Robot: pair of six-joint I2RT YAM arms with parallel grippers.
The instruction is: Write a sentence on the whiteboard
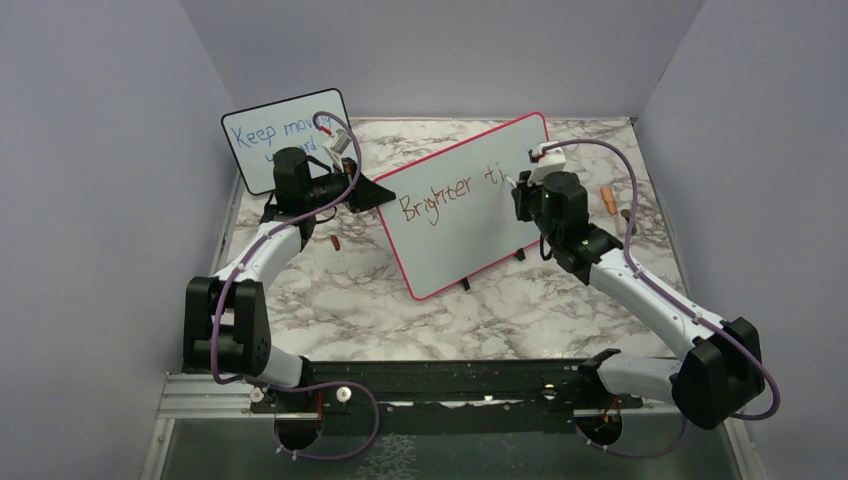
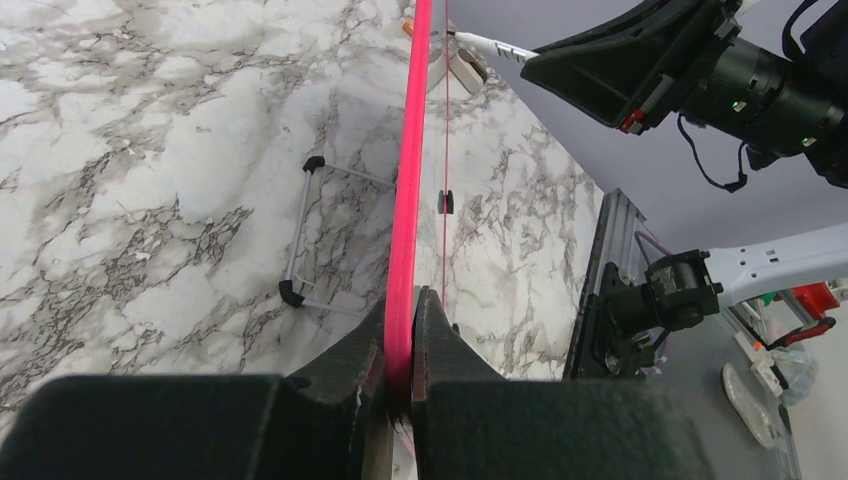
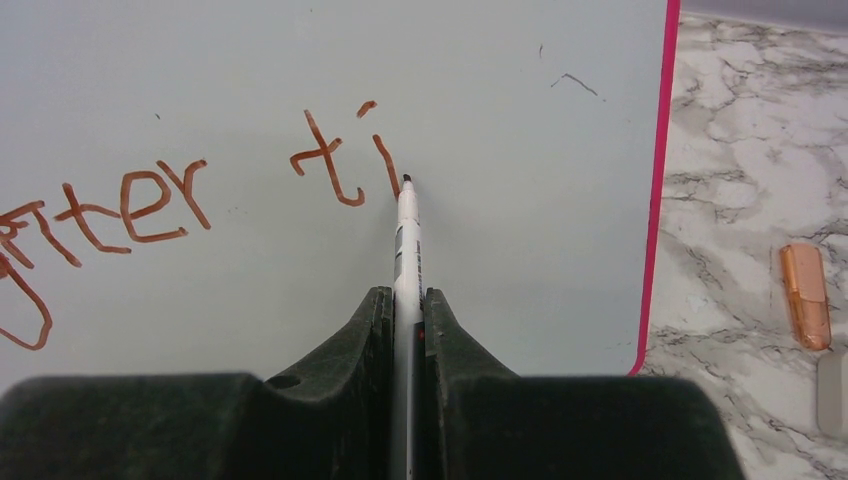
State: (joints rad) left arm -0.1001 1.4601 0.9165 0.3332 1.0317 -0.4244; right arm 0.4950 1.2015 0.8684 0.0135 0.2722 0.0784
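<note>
Reddish-brown ink forms the sentence (image 3: 185, 195) so far: "Brighter", then "ti", with the rest not yet written. It runs across the upper part of the whiteboard (image 1: 460, 245), which stands tilted on small black feet near the middle of the counter (image 1: 340, 300). The board's long axis slants from near left to far right.

The right claw (image 3: 405, 300) is clenched on a white marker (image 3: 407, 230). The marker's long axis points straight out from the claw at the board face, and its tip sits just right of the foot of the "i". Whether the tip is touching the surface I cannot tell.

Bare board for the next letters lies to the right of the tip, towards the pink frame edge. The coming stroke therefore probably has to travel rightwards along the line of writing. The right arm is the nearer one to that space.

The left claw (image 2: 400, 305) is clamped on the pink frame at the board's left end, steadying it. An orange cap (image 3: 804, 295) lies on the counter beyond the board's right edge. A smaller board (image 1: 270, 140) with blue writing stands behind the left arm.
</note>
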